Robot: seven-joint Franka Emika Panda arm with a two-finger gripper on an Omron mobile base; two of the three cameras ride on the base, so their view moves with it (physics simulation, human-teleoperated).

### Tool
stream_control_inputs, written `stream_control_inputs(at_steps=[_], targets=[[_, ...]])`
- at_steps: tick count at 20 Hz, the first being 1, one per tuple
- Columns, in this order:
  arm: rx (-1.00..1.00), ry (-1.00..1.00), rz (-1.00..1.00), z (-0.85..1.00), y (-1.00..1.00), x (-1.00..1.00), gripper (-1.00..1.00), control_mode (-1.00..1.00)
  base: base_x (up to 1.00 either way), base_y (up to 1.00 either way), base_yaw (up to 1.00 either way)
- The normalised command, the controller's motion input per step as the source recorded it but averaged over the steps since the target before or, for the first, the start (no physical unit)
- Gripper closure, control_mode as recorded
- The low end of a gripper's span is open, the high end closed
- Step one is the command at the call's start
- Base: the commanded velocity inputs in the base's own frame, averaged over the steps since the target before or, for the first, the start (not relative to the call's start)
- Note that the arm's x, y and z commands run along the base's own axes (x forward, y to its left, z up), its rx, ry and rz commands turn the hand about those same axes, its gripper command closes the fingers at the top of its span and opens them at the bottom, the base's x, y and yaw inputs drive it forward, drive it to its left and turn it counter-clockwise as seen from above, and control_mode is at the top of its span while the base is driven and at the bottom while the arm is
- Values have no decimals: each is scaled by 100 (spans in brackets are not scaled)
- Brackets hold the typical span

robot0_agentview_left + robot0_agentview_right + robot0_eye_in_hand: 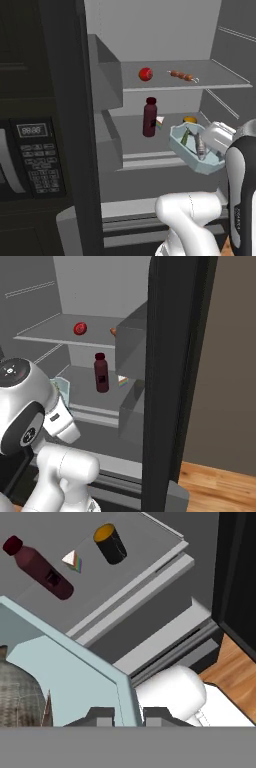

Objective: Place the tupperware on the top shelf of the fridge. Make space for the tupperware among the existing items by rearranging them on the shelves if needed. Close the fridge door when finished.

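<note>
The jaws are clamped on the wall of the tupperware, one dark finger on either side of its pale-blue rim, holding the tub in the air at the open front of the fridge, level with the lower shelf. Greenish and grey food bits lie inside the tub. Beyond the jaws, on that lower shelf, stand the dark-red bottle, a small wedge just beside it, and the dark jar with its orange top (partly hidden behind the tub in the left base view). Above the jaws, the top shelf carries the red round fruit and the skewer, set apart from each other.
</note>
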Motion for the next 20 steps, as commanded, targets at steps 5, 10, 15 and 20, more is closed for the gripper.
stream_control_inputs(at_steps=[5, 10, 15, 20], targets=[[0, 0, 3, 15, 0, 20, 100, -100, 0, 0, 0], [0, 2, 0, 61, 0, 4, 100, -100, 0, 0, 0], [0, 12, 0, 50, 0, 9, 100, -100, 0, 0, 0], [0, 3, 0, 7, 1, 38, 100, -100, 0, 0, 0]])
